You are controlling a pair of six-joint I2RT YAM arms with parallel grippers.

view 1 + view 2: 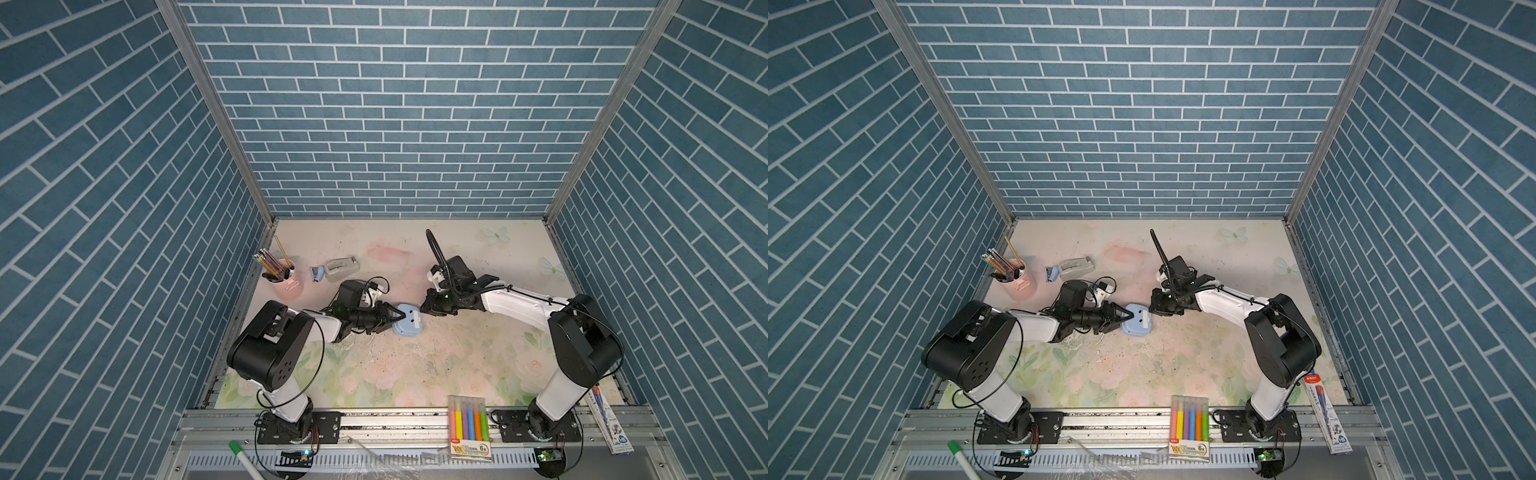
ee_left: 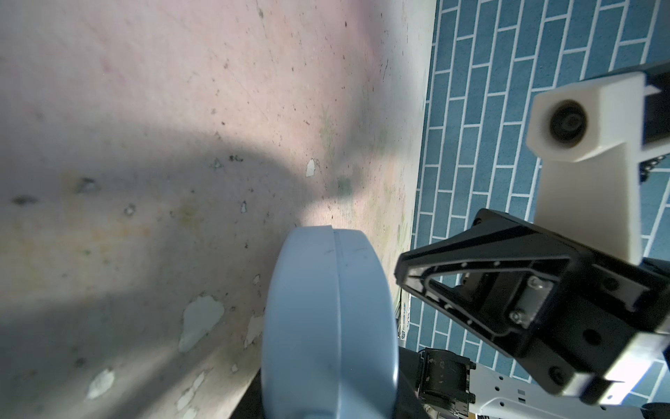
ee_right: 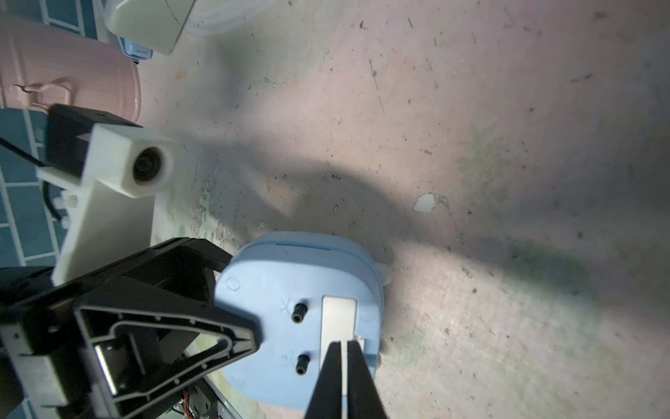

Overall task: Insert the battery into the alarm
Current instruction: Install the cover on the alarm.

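The alarm (image 1: 411,324) is a light-blue rounded clock held tilted just above the mat at mid-table, seen in both top views (image 1: 1140,325). My left gripper (image 1: 400,317) is shut on its left edge, and in the left wrist view the clock's rim (image 2: 326,319) fills the space between the jaws. My right gripper (image 3: 344,342) is shut with only a sliver between its fingers. Its tips rest at the white slot (image 3: 338,315) in the clock's blue back, beside two black knobs (image 3: 299,312). The battery does not show in any view.
A pink pen cup (image 1: 284,284), a grey tape dispenser (image 1: 341,268) and a small blue item (image 1: 316,275) stand at the back left. A highlighter pack (image 1: 469,424), a boxed pen (image 1: 609,419) and a green marker (image 1: 243,455) lie along the front rail.
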